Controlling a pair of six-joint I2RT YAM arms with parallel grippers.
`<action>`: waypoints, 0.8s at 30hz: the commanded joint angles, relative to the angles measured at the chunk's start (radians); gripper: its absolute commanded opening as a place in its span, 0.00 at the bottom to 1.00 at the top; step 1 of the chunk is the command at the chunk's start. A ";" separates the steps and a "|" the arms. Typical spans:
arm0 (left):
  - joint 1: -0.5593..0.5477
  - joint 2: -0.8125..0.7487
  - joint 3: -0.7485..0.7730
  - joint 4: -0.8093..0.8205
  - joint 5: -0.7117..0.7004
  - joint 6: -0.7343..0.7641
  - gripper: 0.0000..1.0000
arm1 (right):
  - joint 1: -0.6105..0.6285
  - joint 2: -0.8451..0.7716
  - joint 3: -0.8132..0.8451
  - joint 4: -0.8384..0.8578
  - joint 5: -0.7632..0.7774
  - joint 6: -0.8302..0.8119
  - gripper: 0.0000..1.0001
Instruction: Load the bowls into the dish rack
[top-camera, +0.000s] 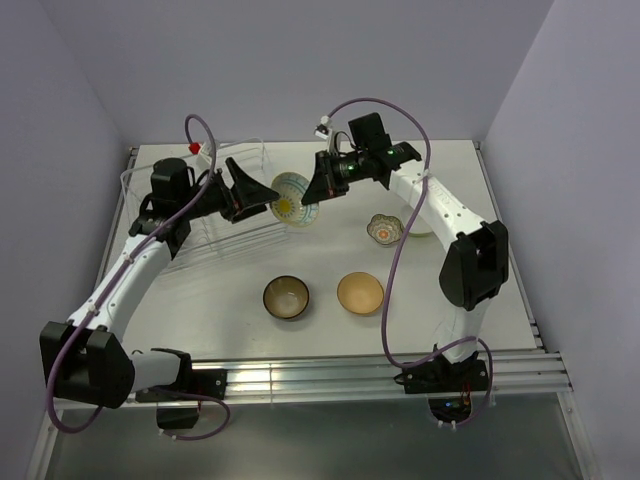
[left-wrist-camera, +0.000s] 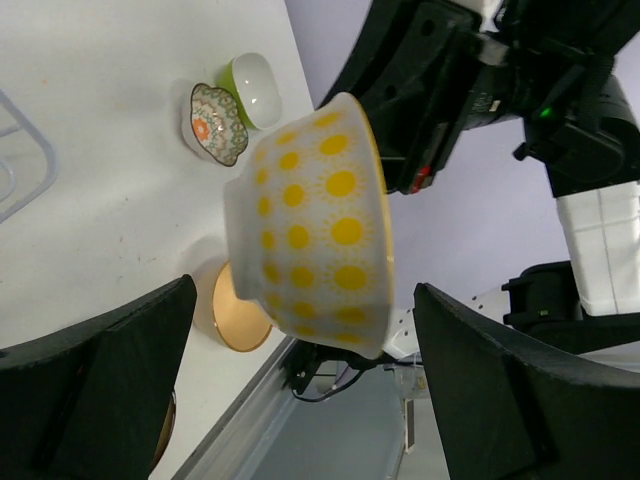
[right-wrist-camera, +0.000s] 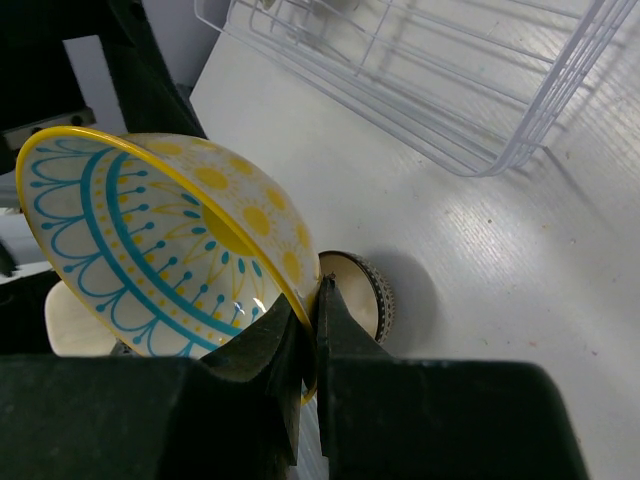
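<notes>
A white bowl with yellow sun-flowers (top-camera: 293, 198) hangs tilted on its side above the table, blue-green pattern inside (right-wrist-camera: 130, 240). My right gripper (right-wrist-camera: 314, 305) is shut on its yellow rim, seen from above (top-camera: 318, 188). My left gripper (top-camera: 268, 190) stands open just left of it; in the left wrist view the bowl (left-wrist-camera: 310, 230) lies ahead between the wide black fingers (left-wrist-camera: 110, 370), untouched. The dish rack (top-camera: 205, 225) sits at the back left under the left arm, with no bowl visible in it (right-wrist-camera: 430, 80).
On the table stand a dark brown bowl (top-camera: 286, 297), a tan-orange bowl (top-camera: 360, 292), a small scalloped patterned bowl (top-camera: 384, 229) and a lime-green bowl (left-wrist-camera: 250, 88) beside it. The metal rail (top-camera: 330, 375) runs along the near edge.
</notes>
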 joint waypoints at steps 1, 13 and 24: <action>-0.006 0.013 -0.046 0.115 0.019 -0.063 0.95 | 0.016 -0.004 0.016 0.054 -0.039 0.014 0.00; -0.036 0.019 -0.090 0.198 0.039 -0.140 0.91 | 0.026 0.014 0.003 0.077 -0.075 0.036 0.00; -0.042 0.025 -0.086 0.220 0.028 -0.149 0.63 | 0.029 0.027 0.000 0.079 -0.082 0.037 0.00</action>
